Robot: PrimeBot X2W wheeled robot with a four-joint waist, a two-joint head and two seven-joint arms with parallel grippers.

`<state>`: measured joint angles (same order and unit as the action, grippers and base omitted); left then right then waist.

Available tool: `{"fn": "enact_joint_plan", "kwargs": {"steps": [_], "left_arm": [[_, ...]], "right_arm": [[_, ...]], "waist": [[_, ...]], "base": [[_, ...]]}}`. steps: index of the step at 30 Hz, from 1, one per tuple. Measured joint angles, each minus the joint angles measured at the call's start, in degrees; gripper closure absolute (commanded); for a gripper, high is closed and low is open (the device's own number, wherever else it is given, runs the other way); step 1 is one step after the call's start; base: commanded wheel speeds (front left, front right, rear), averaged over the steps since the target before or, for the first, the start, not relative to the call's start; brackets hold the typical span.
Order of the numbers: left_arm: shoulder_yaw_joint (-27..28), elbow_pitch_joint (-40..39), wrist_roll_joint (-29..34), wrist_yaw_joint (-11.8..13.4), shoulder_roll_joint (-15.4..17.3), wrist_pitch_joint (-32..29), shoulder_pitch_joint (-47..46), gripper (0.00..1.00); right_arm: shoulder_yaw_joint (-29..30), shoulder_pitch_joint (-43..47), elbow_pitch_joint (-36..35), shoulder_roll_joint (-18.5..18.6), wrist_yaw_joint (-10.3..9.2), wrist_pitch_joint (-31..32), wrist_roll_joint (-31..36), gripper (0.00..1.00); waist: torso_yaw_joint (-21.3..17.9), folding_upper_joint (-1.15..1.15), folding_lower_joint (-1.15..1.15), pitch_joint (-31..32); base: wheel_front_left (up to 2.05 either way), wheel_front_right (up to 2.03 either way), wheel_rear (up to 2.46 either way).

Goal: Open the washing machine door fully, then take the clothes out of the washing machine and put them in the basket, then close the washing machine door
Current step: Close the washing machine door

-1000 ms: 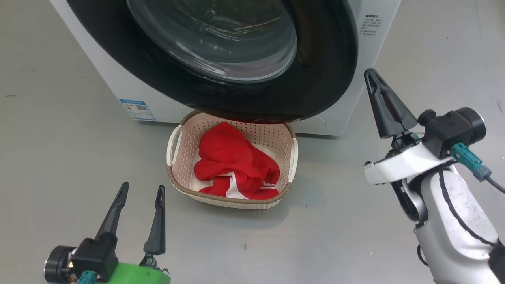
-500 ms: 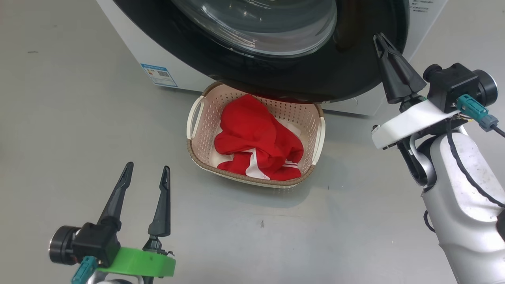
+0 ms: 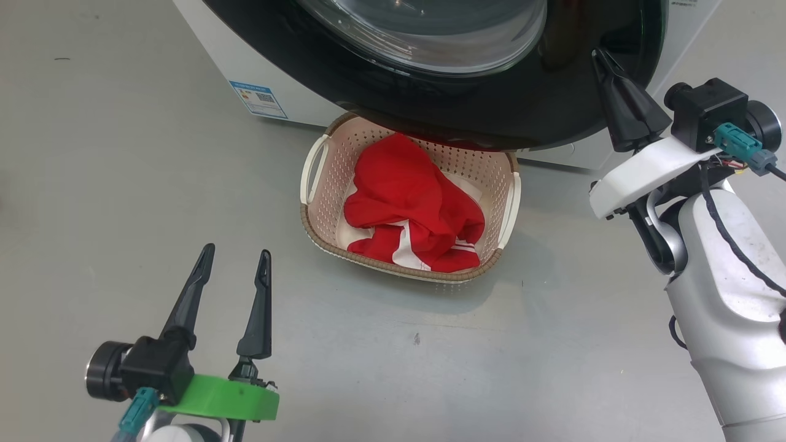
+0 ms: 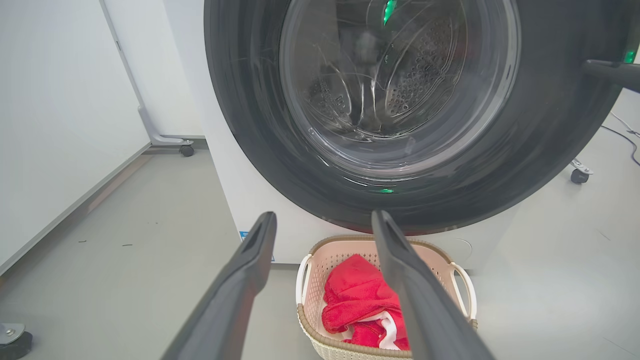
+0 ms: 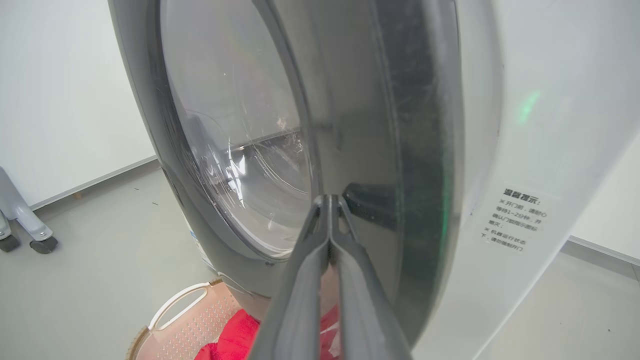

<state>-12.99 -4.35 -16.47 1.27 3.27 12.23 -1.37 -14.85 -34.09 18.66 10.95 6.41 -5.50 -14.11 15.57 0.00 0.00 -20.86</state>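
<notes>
The washing machine door [image 3: 503, 104], black-rimmed with a glass bowl, lies against or nearly against the white washing machine [image 3: 691, 24]. Below it on the floor stands the basket [image 3: 319, 209] with the red and white clothes [image 3: 411, 202] inside. My right gripper [image 3: 600, 56] is shut on nothing, its tip at the door's right rim [image 5: 400, 150], beside a dark recess. My left gripper [image 3: 237, 250] stands open low at the left, short of the basket, nothing between its fingers. The left wrist view looks at the door [image 4: 550, 125], basket [image 4: 345, 240] and clothes [image 4: 355, 295].
A blue label [image 3: 258, 98] sits on the machine's lower left front. Grey floor lies to the left, right and front of the basket. White wall panels on castered feet [image 4: 186, 149] stand left of the machine. A cable [image 4: 622, 132] lies on the floor to its right.
The head camera has shifted, sliding the scene right and up. My right gripper, still shut, has moved in to the door's right rim. The left gripper, basket and clothes stay as they were.
</notes>
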Motion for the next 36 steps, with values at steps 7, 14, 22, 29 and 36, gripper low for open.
{"fn": "enact_joint_plan", "kwargs": {"steps": [7, 14, 22, 29, 36], "left_arm": [[-0.40, 0.65, -0.01, -0.09, -0.13, 0.45, -0.49, 0.00], [-0.87, 1.18, -0.02, -0.56, -0.16, 0.54, -1.19, 0.00], [-1.94, 1.87, -0.18, -0.86, -0.35, 0.97, -2.50, 0.00], [-2.44, 2.56, -0.65, -1.10, -0.48, 1.19, -3.92, 0.00], [-2.53, 3.42, -0.67, -1.10, -0.55, 1.54, -4.22, 0.00]], "right_arm": [[0.51, -1.47, 2.14, 0.27, 0.08, -0.01, -0.43, 1.00], [1.42, -3.77, 3.78, 0.86, 0.08, 0.21, -0.56, 1.00], [2.45, -9.37, 5.82, 2.21, 0.08, 0.49, -0.57, 1.00], [3.78, -13.01, 8.20, 2.67, -0.10, 0.08, -0.47, 1.00], [4.56, -15.01, 10.66, 2.56, -1.07, -0.97, -0.47, 1.00]], "waist": [[0.16, 0.00, 0.00, -0.17], [0.45, 0.00, 0.00, -0.57], [1.49, 0.00, 0.00, -1.90], [2.63, 0.00, 0.00, -2.85], [3.00, 0.00, 0.00, -3.15]], "base": [[0.00, 0.00, 0.00], [0.00, 0.00, 0.00], [0.00, 0.00, 0.00], [0.00, 0.00, 0.00], [0.00, 0.00, 0.00]]}}
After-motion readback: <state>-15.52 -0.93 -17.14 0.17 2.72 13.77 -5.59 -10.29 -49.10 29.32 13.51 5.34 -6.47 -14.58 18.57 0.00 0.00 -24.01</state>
